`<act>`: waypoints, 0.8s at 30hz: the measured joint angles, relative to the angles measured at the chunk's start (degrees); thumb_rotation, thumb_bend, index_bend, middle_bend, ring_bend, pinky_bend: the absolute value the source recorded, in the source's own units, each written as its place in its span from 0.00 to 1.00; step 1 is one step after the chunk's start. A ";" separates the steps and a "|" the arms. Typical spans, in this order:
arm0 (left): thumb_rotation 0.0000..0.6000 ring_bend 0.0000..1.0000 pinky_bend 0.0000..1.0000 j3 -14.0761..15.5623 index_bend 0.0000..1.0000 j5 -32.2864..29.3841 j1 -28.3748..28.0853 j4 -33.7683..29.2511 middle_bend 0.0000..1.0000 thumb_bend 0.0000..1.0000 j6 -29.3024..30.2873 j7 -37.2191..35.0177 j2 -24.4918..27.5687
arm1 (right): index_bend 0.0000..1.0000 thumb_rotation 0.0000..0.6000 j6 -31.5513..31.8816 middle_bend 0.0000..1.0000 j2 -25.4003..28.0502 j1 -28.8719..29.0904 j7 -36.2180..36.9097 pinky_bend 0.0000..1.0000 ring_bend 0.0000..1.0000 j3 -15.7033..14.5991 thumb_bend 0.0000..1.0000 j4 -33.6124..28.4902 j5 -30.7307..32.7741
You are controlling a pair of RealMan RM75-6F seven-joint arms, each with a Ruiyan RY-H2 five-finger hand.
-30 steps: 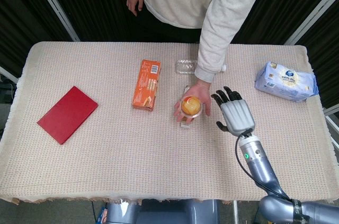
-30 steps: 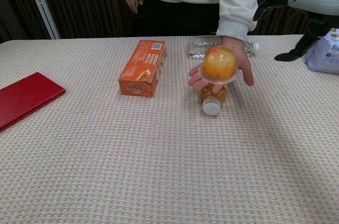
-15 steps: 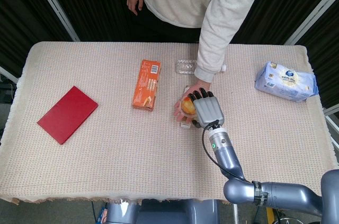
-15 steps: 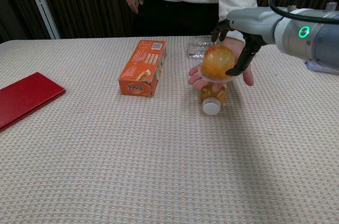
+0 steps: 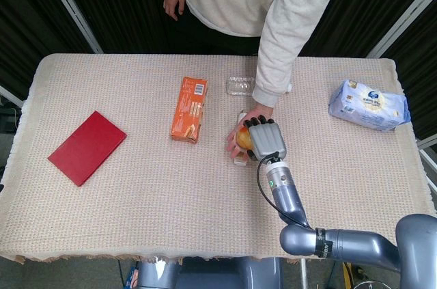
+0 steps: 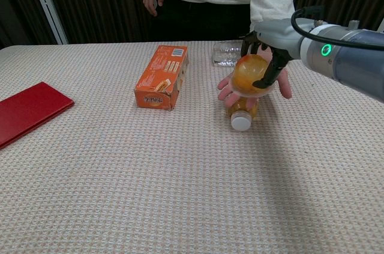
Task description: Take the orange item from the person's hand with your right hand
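The orange item (image 5: 242, 138) (image 6: 248, 72), a round orange cup with a clear rim, lies in the person's upturned palm (image 5: 257, 112) (image 6: 283, 83) above the table's middle. My right hand (image 5: 266, 140) (image 6: 268, 47) sits over it from the right, its dark fingers curled over the top and its thumb against the near side, gripping it. The person's fingers still lie under the cup. My left hand shows in neither view.
A small orange-filled bottle with a white cap (image 6: 242, 114) lies on the cloth right below the palm. An orange box (image 5: 189, 108) is to the left, a red book (image 5: 87, 147) far left, a clear bottle (image 5: 240, 85) behind, a blue-white pack (image 5: 369, 104) far right.
My right hand swung in from the right of the person's palm, came over the orange cup and closed its fingers around it. The palm has shifted slightly.
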 measured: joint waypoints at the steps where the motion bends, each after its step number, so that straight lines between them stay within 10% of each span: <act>1: 1.00 0.00 0.00 0.00 0.00 -0.03 -0.01 -0.03 0.00 0.15 0.00 0.02 -0.01 | 0.45 1.00 -0.11 0.42 -0.45 0.06 0.64 0.47 0.35 -0.28 0.30 0.84 -0.45; 9: 1.00 0.00 0.00 -0.02 0.02 -0.24 -0.09 0.03 0.00 0.15 -0.11 0.13 -0.08 | 0.70 1.00 0.19 0.64 -2.60 0.23 4.08 0.64 0.55 -1.99 0.37 4.40 -5.91; 24: 1.00 0.00 0.00 -0.04 0.02 -0.56 -0.19 -0.14 0.00 0.15 0.00 0.67 -0.31 | 0.72 1.00 3.57 0.65 4.70 -2.58 6.76 0.65 0.56 -3.80 0.38 -6.61 -13.61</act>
